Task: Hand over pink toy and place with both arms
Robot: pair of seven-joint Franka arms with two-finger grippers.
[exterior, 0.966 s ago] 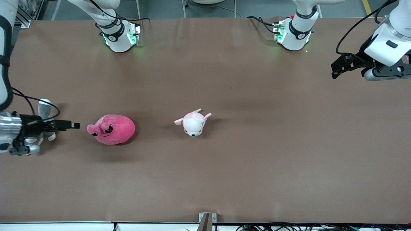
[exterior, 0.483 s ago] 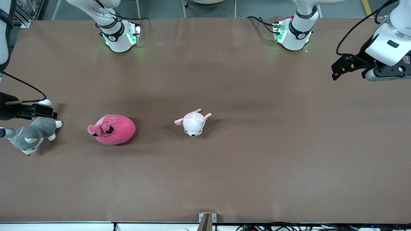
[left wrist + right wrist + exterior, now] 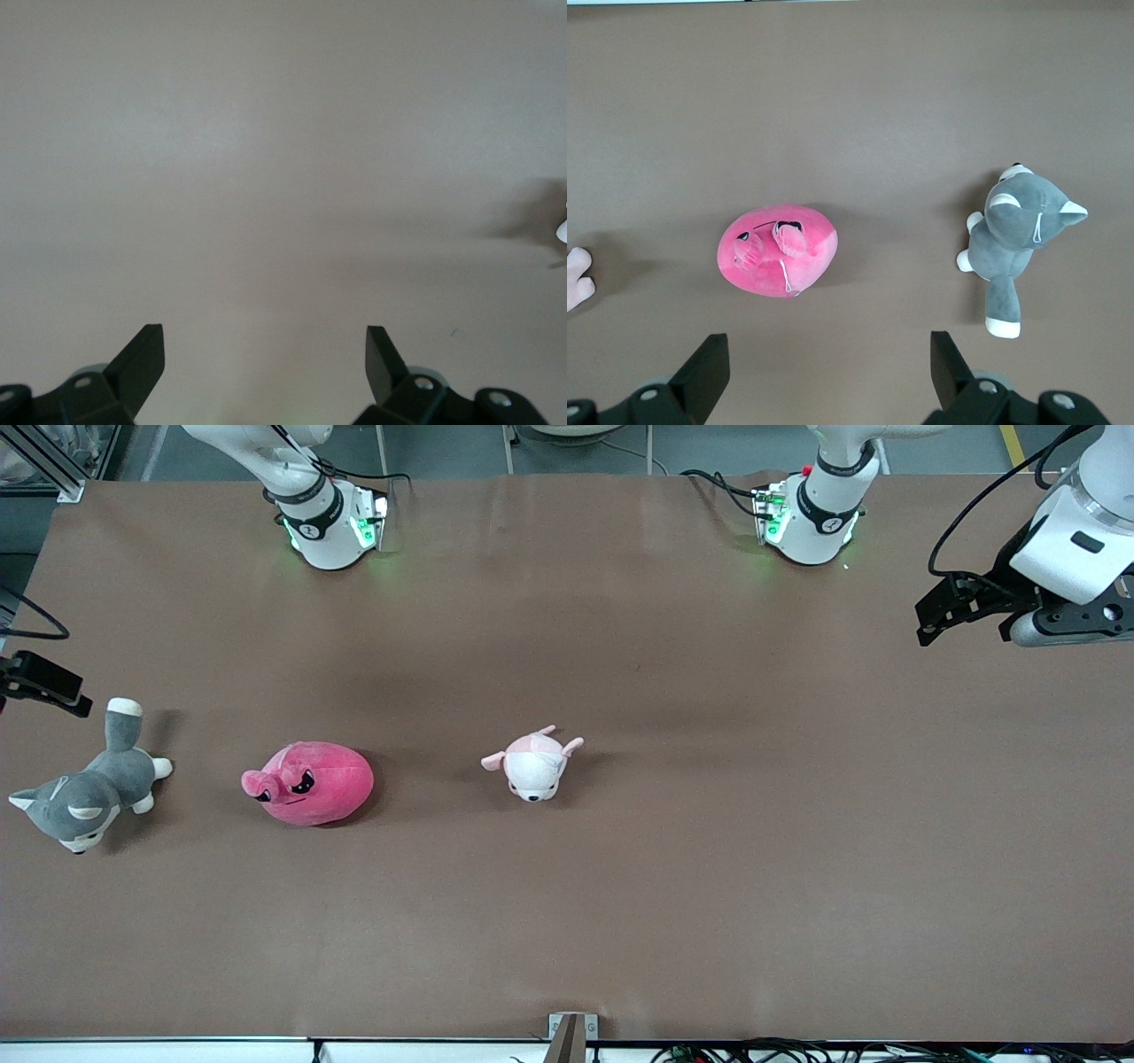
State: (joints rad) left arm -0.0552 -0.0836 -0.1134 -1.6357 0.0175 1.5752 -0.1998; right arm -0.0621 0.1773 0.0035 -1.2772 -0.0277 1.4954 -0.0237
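The pink toy lies on the brown table toward the right arm's end, face toward that end. It also shows in the right wrist view, untouched. My right gripper is open and empty, high above the table with the toy ahead of its fingertips. Only a black part of it shows at the edge of the front view. My left gripper waits over the left arm's end of the table. It is open and empty in the left wrist view, over bare table.
A grey-and-white plush husky lies beside the pink toy, closer to the right arm's end; it shows in the right wrist view too. A small pale pink-and-white plush lies near the table's middle.
My right gripper has risen and drawn back from over the husky toward the right arm's end, uncovering the husky. The toys and the left arm have stayed put.
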